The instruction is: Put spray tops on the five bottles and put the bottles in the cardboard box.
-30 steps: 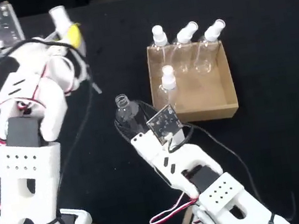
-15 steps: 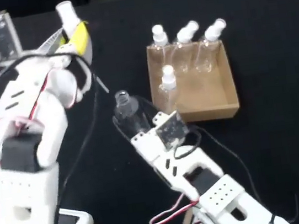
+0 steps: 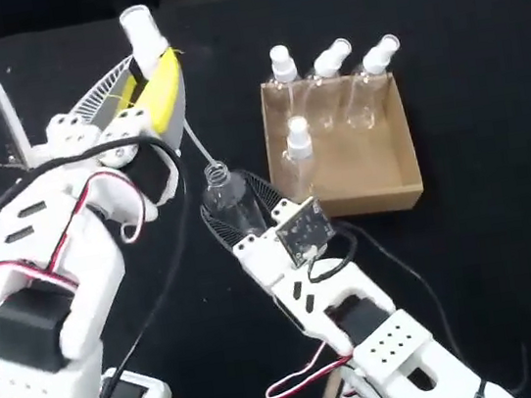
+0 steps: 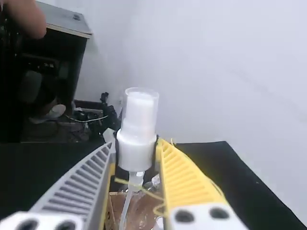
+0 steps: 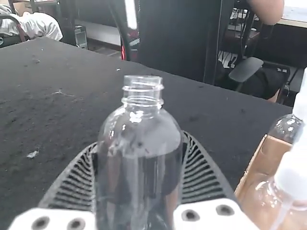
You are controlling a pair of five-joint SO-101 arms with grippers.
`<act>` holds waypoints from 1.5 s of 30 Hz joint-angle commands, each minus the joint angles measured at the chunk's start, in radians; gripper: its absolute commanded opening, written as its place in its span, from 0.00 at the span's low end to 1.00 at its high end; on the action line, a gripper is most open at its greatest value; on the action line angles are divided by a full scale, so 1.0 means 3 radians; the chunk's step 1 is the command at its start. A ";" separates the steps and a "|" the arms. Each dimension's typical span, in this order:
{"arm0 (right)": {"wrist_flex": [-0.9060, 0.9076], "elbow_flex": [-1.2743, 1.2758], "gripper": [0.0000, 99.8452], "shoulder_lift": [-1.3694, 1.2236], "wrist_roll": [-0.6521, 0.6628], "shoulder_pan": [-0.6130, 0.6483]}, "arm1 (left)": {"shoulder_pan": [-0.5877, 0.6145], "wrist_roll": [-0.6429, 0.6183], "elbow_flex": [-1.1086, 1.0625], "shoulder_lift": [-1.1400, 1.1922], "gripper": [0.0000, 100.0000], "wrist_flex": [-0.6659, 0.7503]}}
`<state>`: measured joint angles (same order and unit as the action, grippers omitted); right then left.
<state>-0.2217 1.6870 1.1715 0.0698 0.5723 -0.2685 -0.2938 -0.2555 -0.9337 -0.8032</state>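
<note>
left claw (image 3: pixel 149 59) is clamped on the white spray top (image 3: pixel 137 27), pinching its collar, with the thin tube (image 3: pixel 196 141) dangling below. over the last second that arm has swung in from the left side of the bench (image 3: pixel 511 254) toward the middle. the tube's tip now sits just at the open mouth of the last bare bottle (image 3: pixel 226 197), where a moment ago it hung well apart from it. right claw (image 3: pixel 234 208) is closed around that bottle and has kept it upright near the middle of the bench, just beside the cardboard box (image 3: pixel 370 202). four capped bottles (image 3: pixel 296 145) already sit in the box. by my reckoning the tube is about to be threaded in. lining it up with the narrow neck looks like the fiddly part, then the top needs seating and the bottle goes in the box.
</note>
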 commanded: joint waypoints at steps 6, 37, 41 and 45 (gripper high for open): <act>-0.0102 -0.0003 0.01 0.0069 -0.0026 -0.0113 | 0.0074 0.0041 -0.0049 0.0353 0.03 0.0199; -0.0194 -0.0003 0.01 0.0069 -0.0026 -0.0220 | -0.0371 0.0036 -0.1066 0.0425 0.07 0.0578; -0.0194 -0.0003 0.01 0.0069 -0.0026 -0.0220 | -0.0371 0.0036 -0.1148 0.0425 0.15 0.0573; -0.0194 -0.0003 0.01 0.0069 -0.0026 -0.0220 | -0.0366 0.0041 -0.1261 0.0425 0.19 0.0573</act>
<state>-0.2463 1.6870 1.1715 0.0698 0.5171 -0.3682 -0.2877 -0.6283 -0.7940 -0.6529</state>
